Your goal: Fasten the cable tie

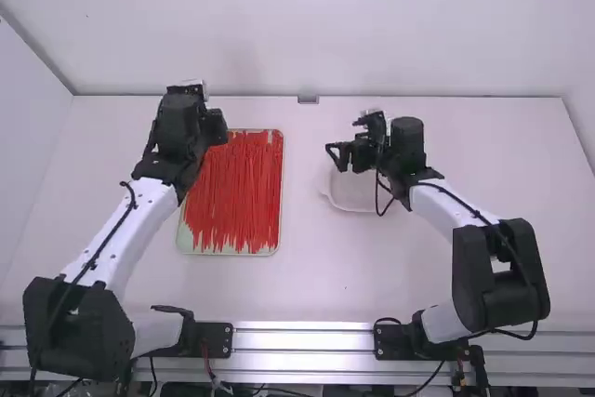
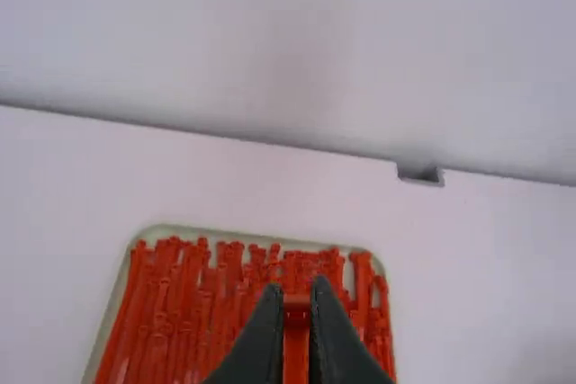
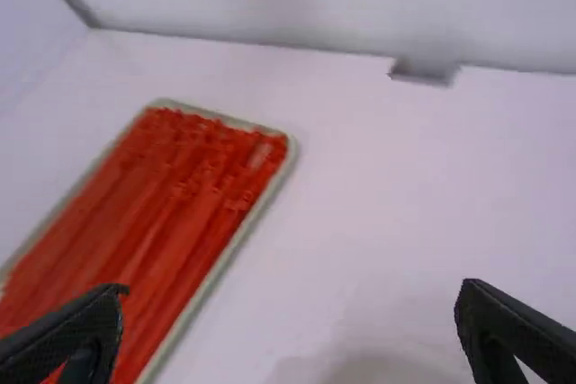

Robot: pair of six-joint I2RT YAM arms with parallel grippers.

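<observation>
Cable ties (image 1: 237, 192) — slim, bright orange-red

A white table (image 1: 307, 267) lies under my left gripper (image 2: 295, 292). Just ahead of it a plain white wall (image 2: 288, 33) rises, with a small grey bracket (image 2: 419, 174) at its foot, off to the right.

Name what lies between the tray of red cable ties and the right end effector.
Bare white table, in the high view, separates the pale rectangular tray of red plastic ties from the right end effector.
</observation>
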